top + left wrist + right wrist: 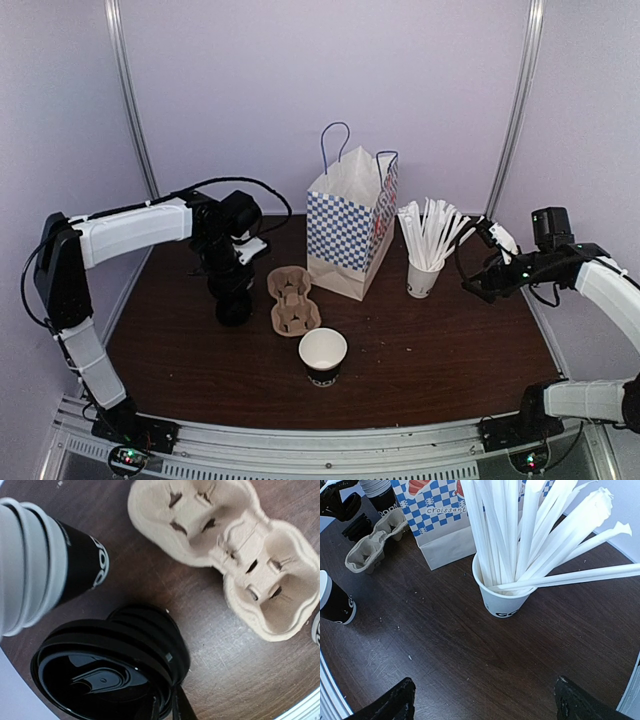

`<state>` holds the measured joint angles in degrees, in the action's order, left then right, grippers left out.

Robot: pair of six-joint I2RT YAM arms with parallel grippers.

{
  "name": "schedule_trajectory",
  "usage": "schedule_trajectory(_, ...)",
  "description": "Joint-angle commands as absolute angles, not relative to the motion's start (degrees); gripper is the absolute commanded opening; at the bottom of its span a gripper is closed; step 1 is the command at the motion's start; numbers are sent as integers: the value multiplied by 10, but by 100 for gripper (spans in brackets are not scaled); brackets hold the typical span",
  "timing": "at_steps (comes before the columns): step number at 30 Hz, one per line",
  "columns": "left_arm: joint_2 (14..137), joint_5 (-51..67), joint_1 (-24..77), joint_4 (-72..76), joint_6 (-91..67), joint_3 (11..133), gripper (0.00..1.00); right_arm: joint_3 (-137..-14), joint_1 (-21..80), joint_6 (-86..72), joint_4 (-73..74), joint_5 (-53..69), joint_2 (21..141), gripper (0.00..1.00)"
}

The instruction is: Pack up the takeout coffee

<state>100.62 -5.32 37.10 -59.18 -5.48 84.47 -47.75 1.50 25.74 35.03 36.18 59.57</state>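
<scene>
Finding: robotics test booth, staged as a café packing station. Evidence: plain pale walls (pixel 230 90) framed by aluminium posts (pixel 130 100). A left arm (pixel 130 230) and a right arm (pixel 600 285) are bolted to a metal rail (pixel 330 445) at the dark wood counter (pixel 450 350). Props: checkered bag (pixel 350 235), pulp cup carrier (pixel 293 300), cup of wrapped straws (pixel 424 278).

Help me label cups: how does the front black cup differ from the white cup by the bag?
The black cup is dark outside, the white cup pale. The black cup looks empty; the white cup is crammed with white sticks. The black cup stands nearer the arms, the white cup right of the bag. Both stand upright, lidless.
</scene>
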Motion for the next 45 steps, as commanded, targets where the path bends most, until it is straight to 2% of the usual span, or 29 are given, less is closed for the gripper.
schedule_trajectory(1, 997, -55, 367, -600, -55, 839, 10, -487, 12, 260, 353, 368, 591, 96)
schedule_trajectory(8, 970, -45, 368, -601, -60, 850, 10, -487, 12, 258, 352, 370, 594, 96)
schedule_trajectory(18, 857, 187, 368, -512, -112, 884, 11, -489, 15, 242, 345, 415, 594, 96)
schedule_trajectory(27, 818, 189, 368, -464, -152, 790, 11, -494, 25, 213, 333, 453, 583, 96)
schedule_trajectory(31, 807, 149, 368, -464, -164, 768, 11, -560, 105, 166, 345, 454, 629, 94)
schedule_trajectory(36, 811, 95, 365, -479, -171, 739, 11, -702, 253, 181, 413, 383, 741, 93)
schedule_trajectory(40, 844, -21, 360, -491, -174, 712, 10, -799, 312, 124, 377, 388, 826, 93)
schedule_trajectory(43, 858, 78, 332, -462, -196, 697, 11, -855, 350, 89, 361, 372, 891, 93)
schedule_trajectory(45, 859, 74, 329, -451, -204, 697, 11, -885, 384, 83, 361, 332, 930, 91)
